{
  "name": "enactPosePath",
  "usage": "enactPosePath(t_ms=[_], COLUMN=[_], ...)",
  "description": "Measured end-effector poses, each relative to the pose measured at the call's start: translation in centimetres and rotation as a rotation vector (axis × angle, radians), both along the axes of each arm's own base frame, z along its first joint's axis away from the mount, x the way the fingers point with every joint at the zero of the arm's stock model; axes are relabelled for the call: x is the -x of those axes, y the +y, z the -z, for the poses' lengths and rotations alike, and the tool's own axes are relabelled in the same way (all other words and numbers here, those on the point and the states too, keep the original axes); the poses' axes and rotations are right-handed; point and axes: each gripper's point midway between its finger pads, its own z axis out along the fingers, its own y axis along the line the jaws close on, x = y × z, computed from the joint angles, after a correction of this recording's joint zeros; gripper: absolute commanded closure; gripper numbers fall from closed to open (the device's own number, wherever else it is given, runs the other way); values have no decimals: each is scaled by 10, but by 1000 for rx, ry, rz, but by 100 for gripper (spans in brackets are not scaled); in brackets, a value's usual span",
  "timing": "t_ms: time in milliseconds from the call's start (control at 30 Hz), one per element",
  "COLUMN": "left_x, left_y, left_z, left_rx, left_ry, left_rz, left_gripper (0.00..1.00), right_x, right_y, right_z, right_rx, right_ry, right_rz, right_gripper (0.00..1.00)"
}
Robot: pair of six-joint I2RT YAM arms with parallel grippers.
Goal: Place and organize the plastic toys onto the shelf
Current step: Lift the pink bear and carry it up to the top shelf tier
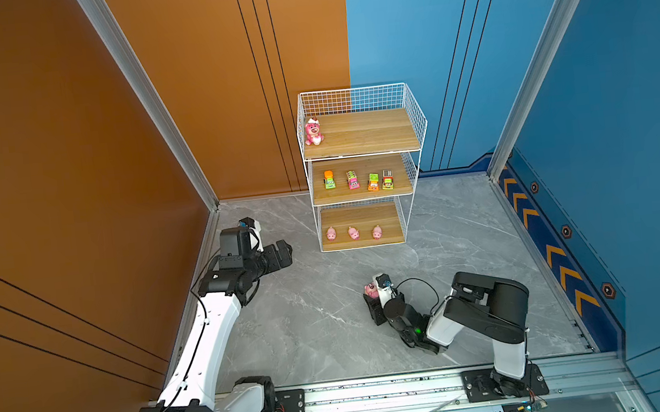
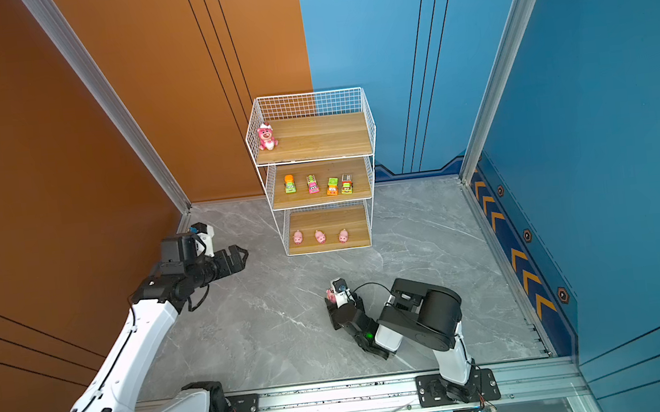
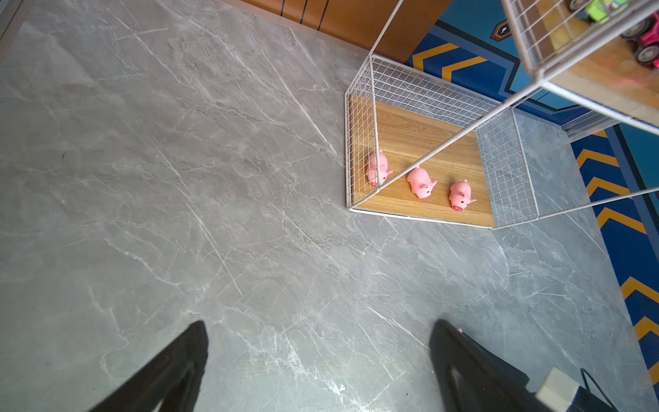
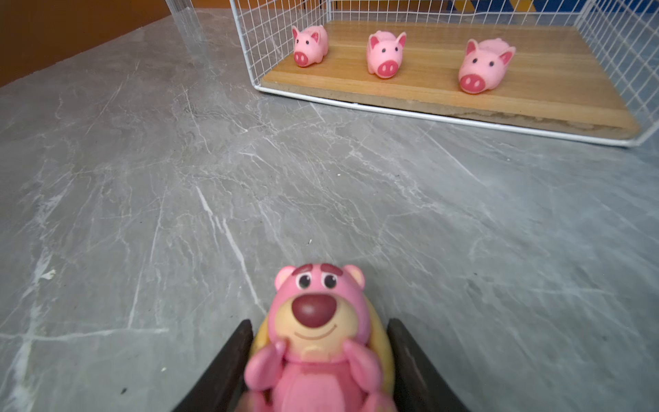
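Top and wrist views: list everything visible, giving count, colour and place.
shelf: one, white wire with wooden boards, at the back wall.
shelf bear: one, pink, top board, left end.
toy vehicles: four, green, orange and pink, middle board.
pigs: three, pale pink, bottom board.
front bear: one, pink on tan base, before the shelf.
floor: one, grey marble, under everything.
left gripper: one, black, open, left of the shelf.
right gripper: one, black, fingers shut on the front bear's base.

Wire mesh (image 1: 352,100) walls the shelf (image 1: 416,131) at back and sides, leaving its front open, its top board (image 1: 370,131) free rightward of the seated bear (image 1: 313,131) at the left edge, and the tabletop (image 1: 311,322) before it bare but for the right gripper (image 4: 319,326) clasping a second bear (image 4: 317,356).
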Motion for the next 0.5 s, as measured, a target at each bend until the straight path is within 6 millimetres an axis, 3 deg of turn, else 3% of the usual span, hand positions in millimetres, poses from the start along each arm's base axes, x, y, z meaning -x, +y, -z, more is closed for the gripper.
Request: enactPosePath(t_ms=[67,167,267,367,500], left_x=[0,0,0,1,1], left_y=[0,0,-1,-4,-7], left_z=[0,0,0,0,0], left_rx=[0,1,1,1,2], left_ry=[0,0,0,0,0], left_rz=[0,0,2,11,22], left_gripper=[2,2,2,2,2], right_x=[3,7,8,7,0], right_y=[0,4,11,14,4], right_z=[-11,-48,-108,-181,-262], right_rx=[11,-6,-50,-103,-139], right_ry=[0,-18,-60,-114,-164], right_rz=[-17,-45,-70,-80,-58], right_gripper=[56,58,58,58,58])
